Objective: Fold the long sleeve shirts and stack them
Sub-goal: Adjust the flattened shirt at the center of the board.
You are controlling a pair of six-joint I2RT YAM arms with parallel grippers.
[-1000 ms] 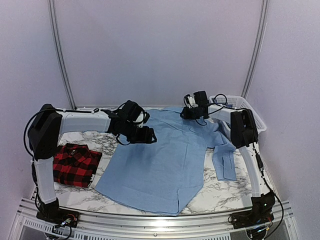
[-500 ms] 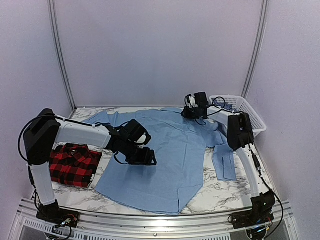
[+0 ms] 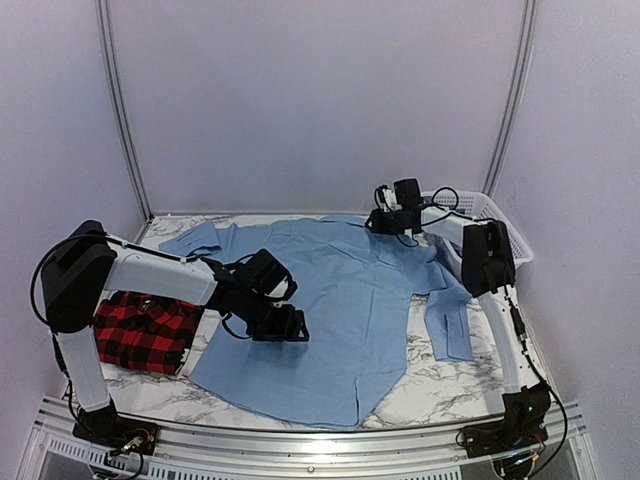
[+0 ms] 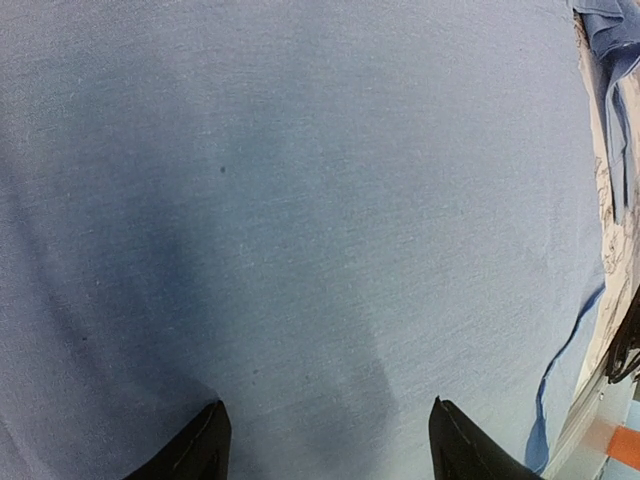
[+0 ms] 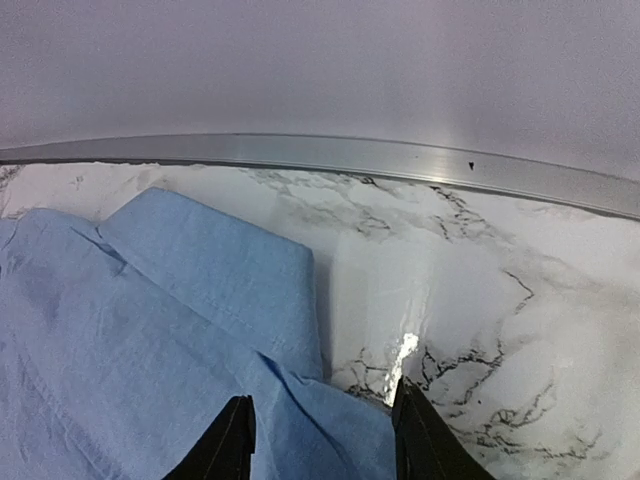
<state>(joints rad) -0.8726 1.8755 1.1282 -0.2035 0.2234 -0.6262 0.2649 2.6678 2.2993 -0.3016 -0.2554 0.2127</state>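
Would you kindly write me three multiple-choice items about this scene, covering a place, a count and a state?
1. Where does the plaid shirt lie?
A. near left of the table
B. far right corner
C. table's middle
2. How many shirts are in view?
A. one
B. two
C. three
3. The left tool is:
A. shut on a cuff
B. open over the blue shirt
C. out of view

Answers: 1 A, it lies folded beside the left arm's base; 2 B, one plaid, one blue; 3 B, the wrist view shows its fingers apart with only flat cloth beneath.
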